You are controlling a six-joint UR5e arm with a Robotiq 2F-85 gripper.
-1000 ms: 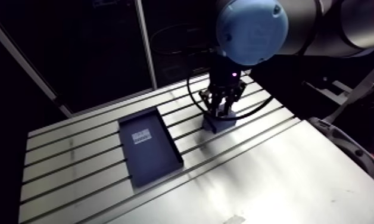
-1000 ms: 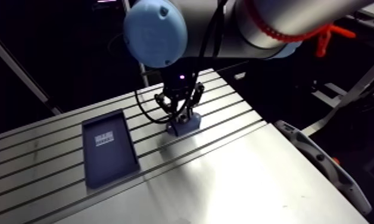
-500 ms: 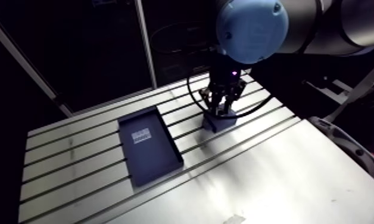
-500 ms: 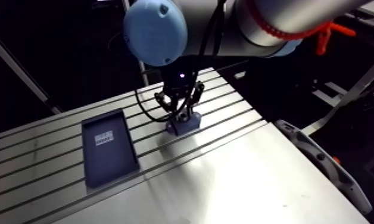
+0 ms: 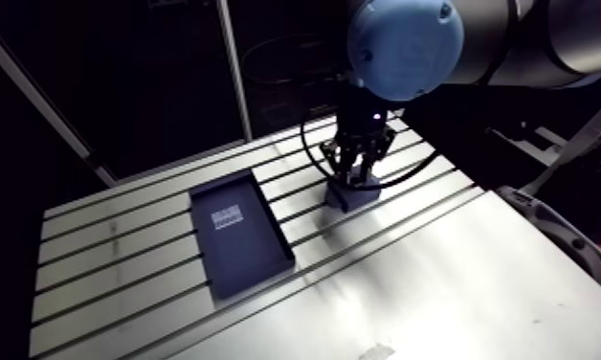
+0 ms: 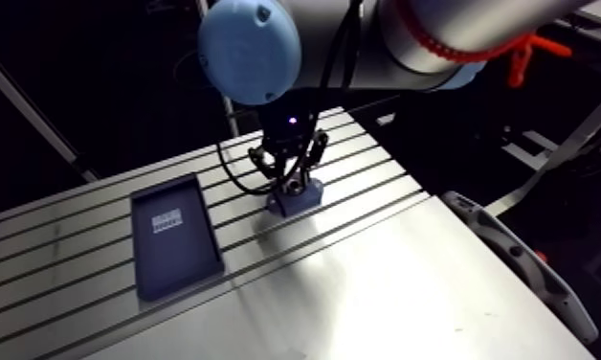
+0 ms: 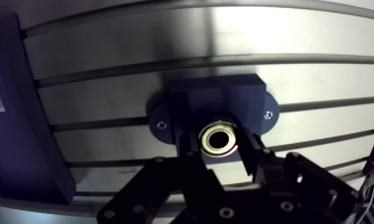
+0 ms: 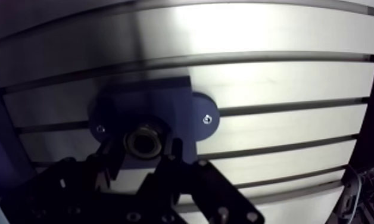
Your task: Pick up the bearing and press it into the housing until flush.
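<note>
In the arm view, the black 2-finger gripper (image 5: 354, 175) stands over the dark-blue flanged housing block (image 5: 352, 199). In the wrist view, its fingers (image 7: 252, 158) pinch the small silvery ring bearing (image 7: 220, 138) at the bore (depth unclear); any tilt could jam it crooked.

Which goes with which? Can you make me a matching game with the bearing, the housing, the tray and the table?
Things:
1. bearing
2. housing
3. tray
4. table

Clues:
A. silver, with long slots
B. dark, with a white label inside
C. shiny ring held between the jaws
D. dark blue block with two screws

Pairs: 1-C, 2-D, 3-B, 4-A
</note>
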